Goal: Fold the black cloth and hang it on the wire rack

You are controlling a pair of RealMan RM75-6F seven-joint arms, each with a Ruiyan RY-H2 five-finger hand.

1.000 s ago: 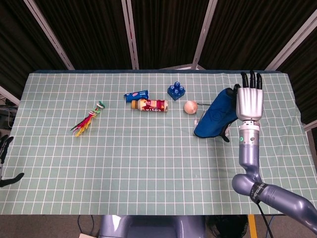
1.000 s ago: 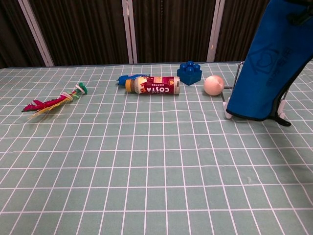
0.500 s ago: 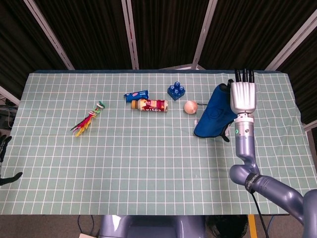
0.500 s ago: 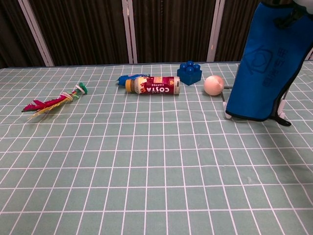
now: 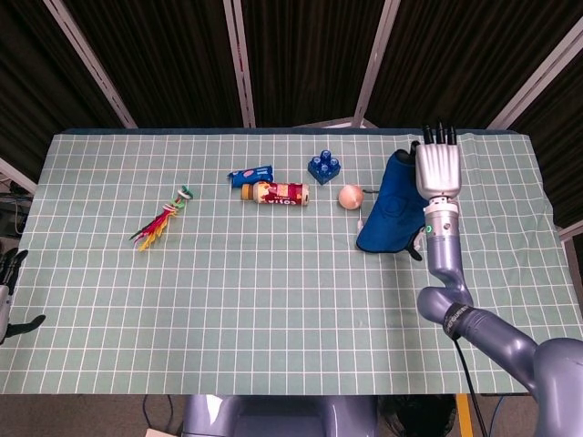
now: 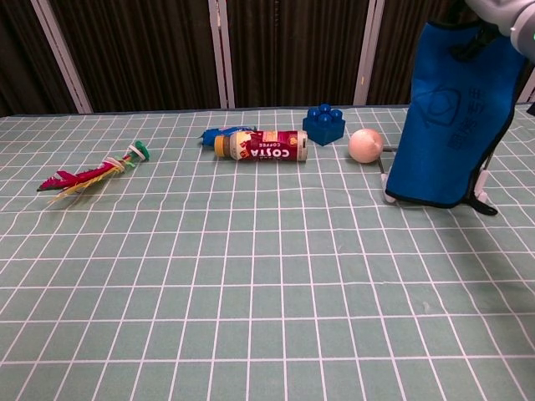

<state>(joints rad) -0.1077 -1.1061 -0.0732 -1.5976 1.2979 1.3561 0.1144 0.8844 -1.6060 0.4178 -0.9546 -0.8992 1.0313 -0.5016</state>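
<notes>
The cloth [image 5: 393, 208] is blue with a dark outline logo, and it hangs down as a flat panel [image 6: 450, 117]. It drapes over the wire rack [image 6: 389, 197], of which only the feet and a thin wire beside the cloth [image 5: 363, 218] show. My right hand [image 5: 438, 167] sits at the cloth's top edge, fingers straight and pointing away from me. A dark thumb lies on the cloth's top, gripping it. In the chest view a grey bit of the right hand [image 6: 503, 13] and its dark thumb show. My left hand [image 5: 8, 293] hangs off the table's left edge, fingers apart, holding nothing.
A pink ball [image 5: 350, 195] lies just left of the rack. Further left are a blue brick [image 5: 324, 167], a Costa coffee bottle [image 5: 275, 193], a blue packet [image 5: 250, 173] and a red-yellow feather toy [image 5: 162, 219]. The checked green tablecloth [image 5: 273, 300] covers the table.
My right hand has moved away from me and slightly left. The cloth's top has come down with it, so the top edge now shows in the chest view.
</notes>
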